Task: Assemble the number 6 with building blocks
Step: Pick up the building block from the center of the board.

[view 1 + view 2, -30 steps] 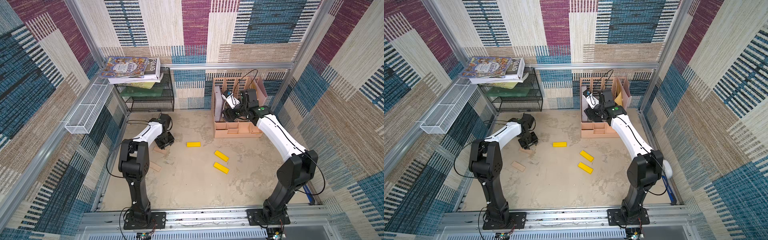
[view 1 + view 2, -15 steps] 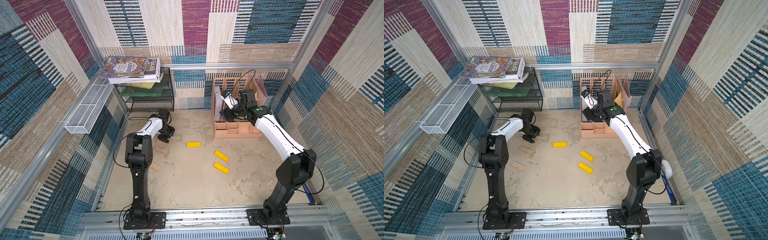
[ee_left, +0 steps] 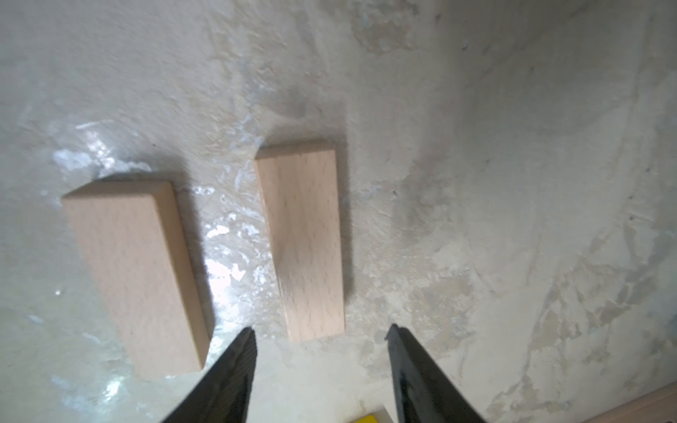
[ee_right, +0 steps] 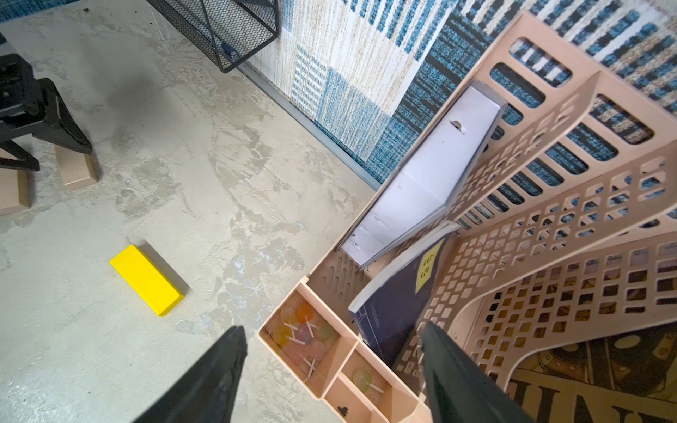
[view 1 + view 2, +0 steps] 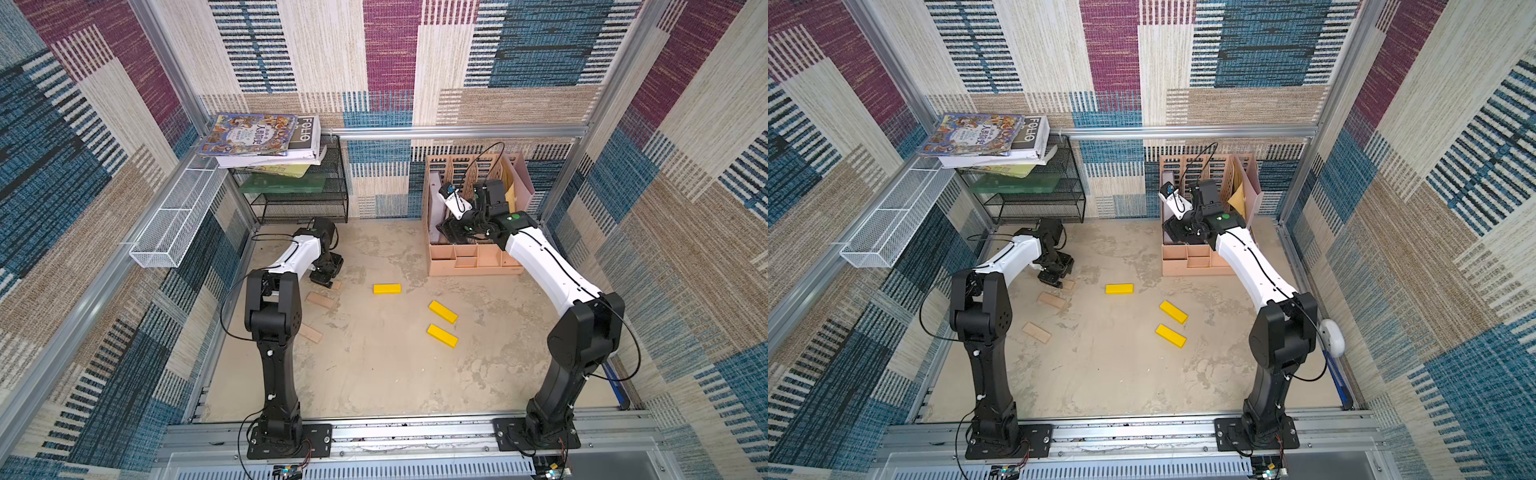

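The left end effector [image 3: 322,327], jaws apart and empty, hangs over a wood bar [image 3: 300,238] well left of the organiser [image 5: 473,270]. The right end effector [image 4: 331,327], also apart and empty, hovers over the organiser's front corner. Three yellow bars [image 5: 443,311] lie scattered before it.

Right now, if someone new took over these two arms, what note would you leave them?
The left fingers are open, poised over one end of a wooden bar; a second lies beside it, a third nearer the arm's base.
The right fingers are open and empty, over the peach organiser.
Three yellow bars lie loose mid-table.
Done: nothing joined. Left: lay all six into the 6.
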Motion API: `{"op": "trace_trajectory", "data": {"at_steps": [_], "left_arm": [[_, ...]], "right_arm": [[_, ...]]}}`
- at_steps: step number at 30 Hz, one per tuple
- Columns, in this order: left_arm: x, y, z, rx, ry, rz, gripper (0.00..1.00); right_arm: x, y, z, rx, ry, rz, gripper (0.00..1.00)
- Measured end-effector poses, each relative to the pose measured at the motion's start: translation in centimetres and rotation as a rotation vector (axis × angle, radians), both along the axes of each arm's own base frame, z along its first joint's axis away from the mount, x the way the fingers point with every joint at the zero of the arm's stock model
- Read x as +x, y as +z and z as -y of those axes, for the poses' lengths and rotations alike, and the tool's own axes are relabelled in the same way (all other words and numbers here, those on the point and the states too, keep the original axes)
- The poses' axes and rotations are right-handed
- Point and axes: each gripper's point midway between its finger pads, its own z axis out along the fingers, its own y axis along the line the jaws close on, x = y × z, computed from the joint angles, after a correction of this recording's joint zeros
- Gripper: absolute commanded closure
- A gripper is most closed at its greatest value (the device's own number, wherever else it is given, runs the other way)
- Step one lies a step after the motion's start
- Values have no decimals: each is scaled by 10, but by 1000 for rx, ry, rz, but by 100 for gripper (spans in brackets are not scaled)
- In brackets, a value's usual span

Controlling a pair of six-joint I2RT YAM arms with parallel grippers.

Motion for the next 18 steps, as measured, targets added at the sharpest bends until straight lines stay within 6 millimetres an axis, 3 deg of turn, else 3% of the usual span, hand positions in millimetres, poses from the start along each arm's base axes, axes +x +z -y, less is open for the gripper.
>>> {"op": "trace_trajectory", "data": {"at_steps": [5, 9, 11, 18], "left_arm": [[-4, -17, -4, 13, 16, -40, 42], [-3, -22, -7, 21, 29, -47, 65], [-4, -25, -8, 21, 34, -54, 71], [-6, -25, -7, 0, 33, -39, 76]], "right_arm": [[2, 2, -1, 4, 2, 5, 21], [2, 0, 2, 3, -2, -1, 23], [2, 0, 4, 3, -4, -1, 24], [4, 8, 7, 4, -11, 17, 25]]}}
